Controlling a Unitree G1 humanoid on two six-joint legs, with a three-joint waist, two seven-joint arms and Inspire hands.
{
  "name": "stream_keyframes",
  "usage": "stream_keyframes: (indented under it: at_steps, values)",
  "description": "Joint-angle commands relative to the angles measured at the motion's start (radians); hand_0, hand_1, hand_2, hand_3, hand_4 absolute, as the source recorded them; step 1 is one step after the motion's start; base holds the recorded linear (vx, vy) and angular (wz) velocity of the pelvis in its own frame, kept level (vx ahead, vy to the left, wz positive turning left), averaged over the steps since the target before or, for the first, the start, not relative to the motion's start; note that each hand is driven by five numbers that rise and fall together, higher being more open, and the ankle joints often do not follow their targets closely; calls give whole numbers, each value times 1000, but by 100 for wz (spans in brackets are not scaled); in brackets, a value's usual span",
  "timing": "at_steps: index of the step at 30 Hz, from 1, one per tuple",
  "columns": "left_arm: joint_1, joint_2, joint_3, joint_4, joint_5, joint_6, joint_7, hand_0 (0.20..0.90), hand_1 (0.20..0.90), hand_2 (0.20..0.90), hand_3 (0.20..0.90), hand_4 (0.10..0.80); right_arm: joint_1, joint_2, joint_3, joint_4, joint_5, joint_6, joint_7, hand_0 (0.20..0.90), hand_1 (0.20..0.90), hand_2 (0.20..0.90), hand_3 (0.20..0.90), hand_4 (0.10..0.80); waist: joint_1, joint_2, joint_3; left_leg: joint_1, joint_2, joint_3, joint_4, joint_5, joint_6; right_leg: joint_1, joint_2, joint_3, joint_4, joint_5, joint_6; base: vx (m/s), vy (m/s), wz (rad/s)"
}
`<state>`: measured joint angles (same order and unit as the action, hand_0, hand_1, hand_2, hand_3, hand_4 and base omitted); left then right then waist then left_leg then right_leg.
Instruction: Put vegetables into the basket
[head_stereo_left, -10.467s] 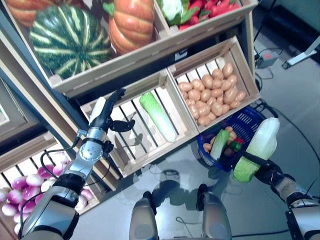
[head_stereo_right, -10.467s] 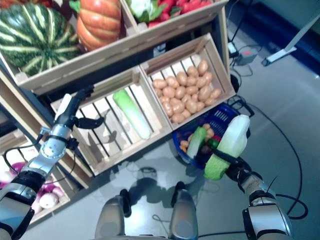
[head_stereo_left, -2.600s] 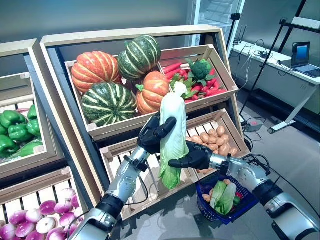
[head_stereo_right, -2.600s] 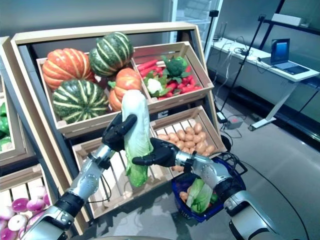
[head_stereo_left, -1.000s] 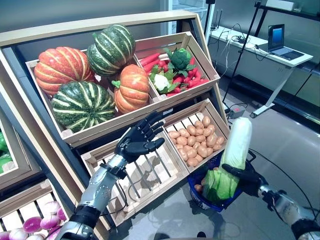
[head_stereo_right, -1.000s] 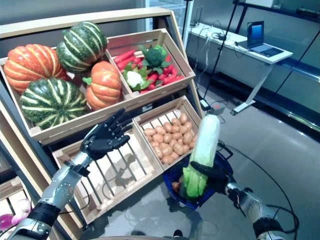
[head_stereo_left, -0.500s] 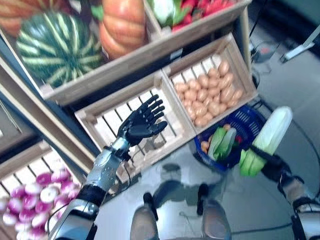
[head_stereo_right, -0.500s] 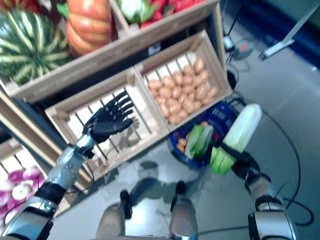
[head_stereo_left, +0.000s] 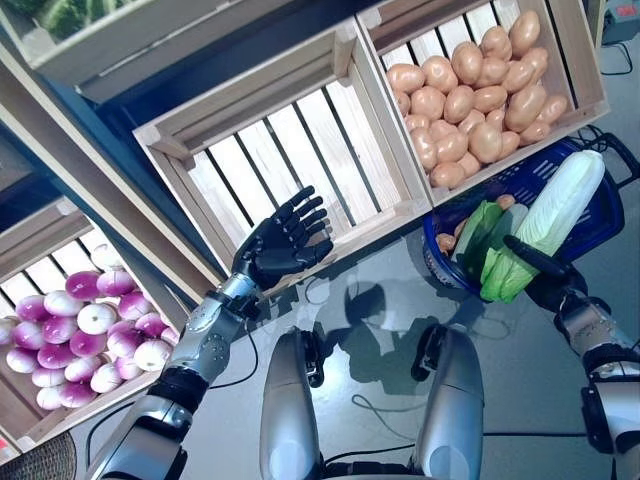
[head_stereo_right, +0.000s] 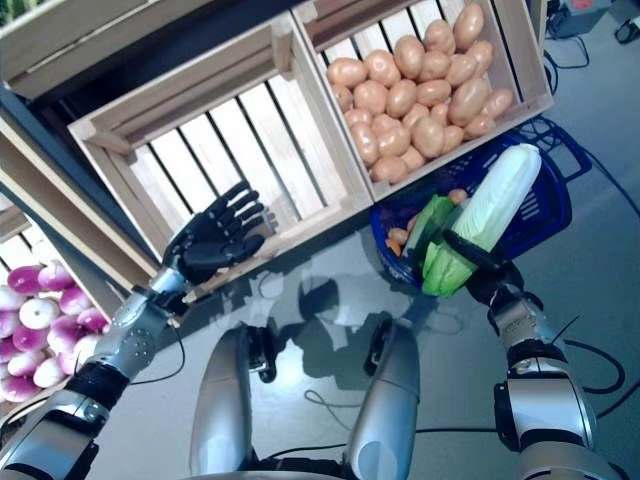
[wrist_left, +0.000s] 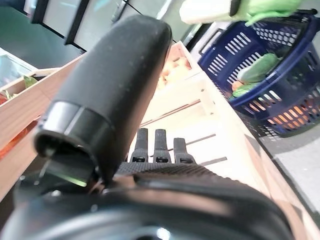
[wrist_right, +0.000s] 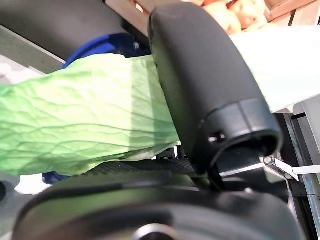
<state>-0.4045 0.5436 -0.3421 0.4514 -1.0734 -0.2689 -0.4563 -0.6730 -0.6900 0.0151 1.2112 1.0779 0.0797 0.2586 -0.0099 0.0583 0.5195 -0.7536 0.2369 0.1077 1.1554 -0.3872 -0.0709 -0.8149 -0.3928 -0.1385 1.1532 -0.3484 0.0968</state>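
My right hand (head_stereo_left: 548, 283) is shut on a long napa cabbage (head_stereo_left: 548, 218), pale at its stalk end and green at its leafy end. It holds the cabbage tilted over the near rim of the blue basket (head_stereo_left: 590, 222) on the floor. The same cabbage (wrist_right: 100, 125) fills the right wrist view under the thumb. Inside the basket lie another green cabbage (head_stereo_left: 478, 232) and some small orange vegetables. My left hand (head_stereo_left: 280, 245) hangs open with spread fingers in front of the empty slatted crate (head_stereo_left: 290, 160), holding nothing.
A crate of potatoes (head_stereo_left: 470, 85) stands right of the empty crate, just behind the basket. A low crate of purple and white turnips (head_stereo_left: 80, 340) sits at the far left. Grey floor lies in front of the shelves.
The camera has tipped further down, so the pumpkins have left the view. My right hand has brought the cabbage closer over the basket's rim. The left hand stays open by the empty crate.
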Motion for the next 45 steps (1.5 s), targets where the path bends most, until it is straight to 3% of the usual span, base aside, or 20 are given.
stream_keyframes:
  at_steps: [1, 5, 6, 7, 18, 26, 28, 29, 30, 31, 37, 41, 45]
  values:
    - [-65, 26, 26, -131, -81, -118, -16, 900, 900, 900, 900, 800, -72, -104, -16, -14, 106, -67, -32, 300, 300, 300, 300, 400, 6, 18, -35, -13, 7, -5, 112, -132, -12, 23, 2, 33, 54, -41, -28, -62, -18, 3]
    - [-79, 26, 30, -180, -88, -107, 3, 900, 900, 900, 900, 800, -105, -111, -27, -31, 123, -81, -50, 300, 300, 300, 300, 400, 3, 26, -26, -88, -5, -24, 201, -167, -11, -58, 6, 54, 149, -71, -29, -76, -21, 6]
    - [-78, 26, 28, -193, -79, -105, 3, 900, 900, 900, 900, 800, -113, -117, -25, -35, 125, -79, -82, 493, 493, 493, 493, 529, 3, 27, -28, -109, -10, -26, 222, -175, -9, -81, 10, 56, 174, -77, -28, -77, -15, 10]
    - [-78, 27, 26, -198, -77, -104, 5, 900, 900, 900, 900, 800, -114, -118, -25, -36, 126, -83, -89, 900, 900, 900, 900, 800, 3, 28, -29, -114, -13, -28, 227, -178, -9, -87, 11, 57, 180, -78, -27, -76, -10, 13]
    - [-87, 54, 22, -207, -91, -74, 7, 900, 900, 900, 900, 800, -115, -142, -69, -34, 159, -88, -126, 900, 900, 900, 900, 800, 3, 18, -54, -141, -17, -34, 249, -183, -5, -119, 21, 54, 204, -71, -19, -14, -3, 2]
    - [-56, 49, 22, -223, -104, -81, 21, 900, 900, 900, 900, 800, -71, -146, -87, -28, 142, -89, -109, 900, 900, 900, 900, 800, 12, 1, -80, -84, -5, -32, 164, -142, -6, -61, 30, 49, 118, -36, -6, 41, 35, -1]
    - [-44, 47, 18, -222, -97, -89, 26, 900, 900, 900, 900, 800, -63, -137, -84, -31, 139, -90, -106, 900, 900, 900, 900, 800, 18, -4, -87, -45, 2, -26, 107, -119, -6, -23, 31, 43, 64, -17, 1, 11, 24, -6]
    - [-39, 47, 19, -207, -98, -95, 18, 900, 900, 900, 900, 800, -61, -133, -82, -34, 140, -89, -106, 900, 900, 900, 900, 800, 22, -9, -94, -20, 9, -13, 43, -67, 0, 3, 31, 34, 0, 30, -3, 36, 11, -8]
    - [-38, 47, 18, -207, -98, -95, 18, 900, 900, 900, 900, 800, -61, -133, -82, -33, 140, -89, -106, 900, 900, 900, 900, 800, 23, -9, -96, -7, 9, -15, 49, -92, -6, 13, 31, 36, 10, 7, 6, -15, 16, -9]
    - [-34, 49, 19, -198, -105, -99, 12, 900, 900, 900, 900, 800, -60, -132, -81, -32, 140, -87, -99, 900, 900, 900, 900, 800, 28, -14, -106, 26, 15, 0, -28, -35, -2, 46, 29, 24, -60, 56, 1, 44, 13, -3]
    - [-18, 33, 27, -161, -88, -94, 0, 900, 900, 900, 900, 800, -44, -100, -60, -25, 103, -73, -74, 900, 900, 900, 900, 800, 47, -34, -150, 175, 31, 32, -258, 63, -6, 195, 26, -10, -241, 130, 7, 63, 24, -9]
    - [-18, 33, 35, -149, -70, -72, -1, 900, 900, 900, 900, 800, -18, -94, -62, -25, 89, -51, -70, 900, 900, 900, 900, 800, 63, -54, -178, 264, 21, 38, -395, 125, -8, 301, 24, -52, -377, 181, 12, 87, -17, 0]
    - [-23, 21, 42, -141, -54, -51, 7, 900, 900, 900, 900, 800, -8, -86, -55, -10, 17, -32, -142, 900, 900, 900, 900, 800, 76, -72, -208, 352, 7, 38, -522, 183, -11, 418, 48, -89, -544, 241, 15, 95, -44, 1]
